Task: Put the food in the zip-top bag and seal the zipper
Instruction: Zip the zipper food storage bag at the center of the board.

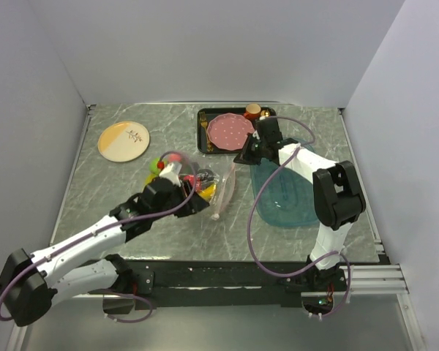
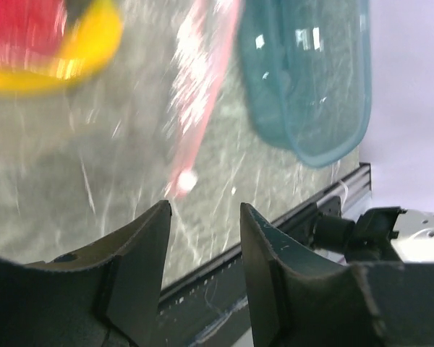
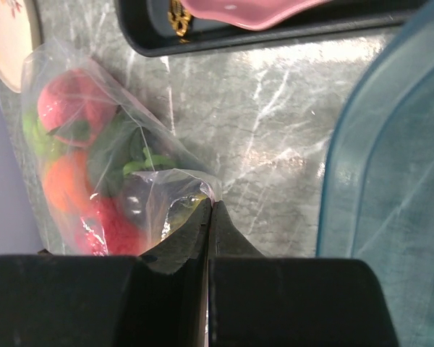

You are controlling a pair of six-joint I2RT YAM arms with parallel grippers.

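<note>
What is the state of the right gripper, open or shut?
Shut. In the right wrist view, the right gripper has its jaws pressed together, pinching a fold of the zip-top bag.

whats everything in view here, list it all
zip-top bag: one, clear, table centre
food: several, red, orange, green, yellow, inside the bag
zipper: one, pale pink, the bag's right edge
blue tray: one, translucent, oval, right of the bag
black tray: one, back centre
pink plate: one, dotted, on the black tray
gold cutlery: count unclear, on the black tray left of the pink plate
cream plate: one, part orange, back left
table: one, grey marble
left gripper: open, empty, by the bag
right gripper: shut on the bag's corner
</note>
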